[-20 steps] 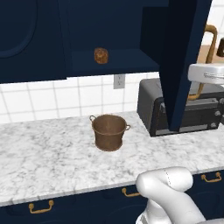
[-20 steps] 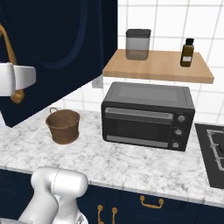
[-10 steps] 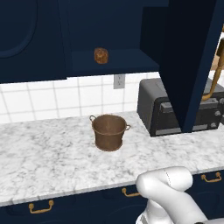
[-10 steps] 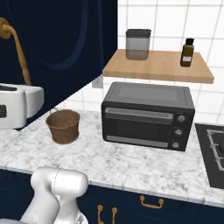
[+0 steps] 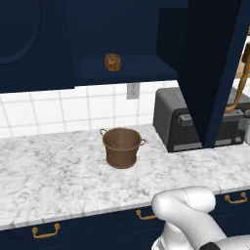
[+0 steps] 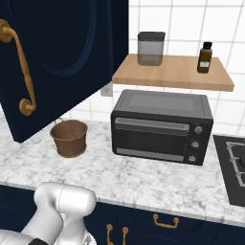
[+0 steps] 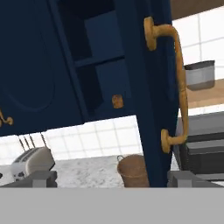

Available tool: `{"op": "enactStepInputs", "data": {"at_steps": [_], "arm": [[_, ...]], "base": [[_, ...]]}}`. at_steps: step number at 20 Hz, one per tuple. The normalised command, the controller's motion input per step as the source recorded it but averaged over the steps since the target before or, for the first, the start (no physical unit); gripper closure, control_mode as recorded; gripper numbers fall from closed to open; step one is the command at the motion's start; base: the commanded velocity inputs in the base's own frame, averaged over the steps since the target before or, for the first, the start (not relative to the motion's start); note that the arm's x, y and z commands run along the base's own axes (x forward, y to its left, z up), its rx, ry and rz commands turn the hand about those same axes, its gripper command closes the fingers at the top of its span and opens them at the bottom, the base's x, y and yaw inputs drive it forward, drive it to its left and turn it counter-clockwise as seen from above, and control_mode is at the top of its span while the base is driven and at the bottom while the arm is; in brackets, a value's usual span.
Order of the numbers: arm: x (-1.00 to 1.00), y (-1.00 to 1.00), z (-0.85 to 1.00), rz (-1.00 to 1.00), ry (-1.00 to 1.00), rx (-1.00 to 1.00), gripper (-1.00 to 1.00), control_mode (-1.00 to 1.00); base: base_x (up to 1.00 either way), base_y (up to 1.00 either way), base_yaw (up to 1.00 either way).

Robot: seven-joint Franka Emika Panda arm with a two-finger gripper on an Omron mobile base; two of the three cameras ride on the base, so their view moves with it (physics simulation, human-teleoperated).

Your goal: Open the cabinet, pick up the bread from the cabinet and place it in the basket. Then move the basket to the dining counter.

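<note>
The cabinet (image 5: 205, 73) stood with its right-hand door swung wide toward the camera, edge-on in the left base view, the long brass handle (image 6: 21, 72) running down the door's outer face in the right base view. In the hand view the door edge (image 7: 148, 96) rose through the middle of the picture, with the handle just to its 3 o'clock. The gripper (image 7: 112, 178) was spread wide with nothing between its fingertips (image 7: 41, 178); it touched neither the door nor the handle.

The bread (image 5: 113, 62) lay on the lower shelf inside the opened cabinet, small, round and golden brown, toward the shelf's left part in the left base view. In the hand view it showed as a small brown piece at about 9 o'clock from the door edge.

The basket (image 5: 122, 147) stood upright on the marble bench (image 5: 53, 176), below the bread and slightly toward 5 o'clock from it, well apart from the shelf. Its two loop handles showed at the rim, and no contents could be made out inside it. At its 3 o'clock on the bench sat a black toaster oven (image 6: 161, 126), near but not touching. Above the oven a wooden shelf (image 6: 174, 72) carried a grey canister (image 6: 150, 48) and a small dark bottle (image 6: 205, 57). A silver toaster (image 7: 31, 162) stood on the bench at 9 o'clock from the basket in the hand view.
</note>
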Motion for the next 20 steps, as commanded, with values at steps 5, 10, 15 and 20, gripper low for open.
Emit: {"op": "enactStepInputs", "data": {"at_steps": [5, 10, 15, 20], "arm": [[0.78, 0.78, -0.33, -0.24, 0.15, 0.12, -1.0, -1.0], [0.97, 0.21, -0.42, -0.24, 0.04, 0.24, -1.0, -1.0], [0.72, 0.0, -0.71, -0.3, -0.12, 0.38, -1.0, -1.0], [0.6, 0.14, -0.18, -0.56, -0.11, 0.36, -1.0, -1.0]], "base": [[0.0, 0.0, 0.0], [0.0, 0.0, 0.0], [0.0, 0.0, 0.0], [0.0, 0.0, 0.0]]}}
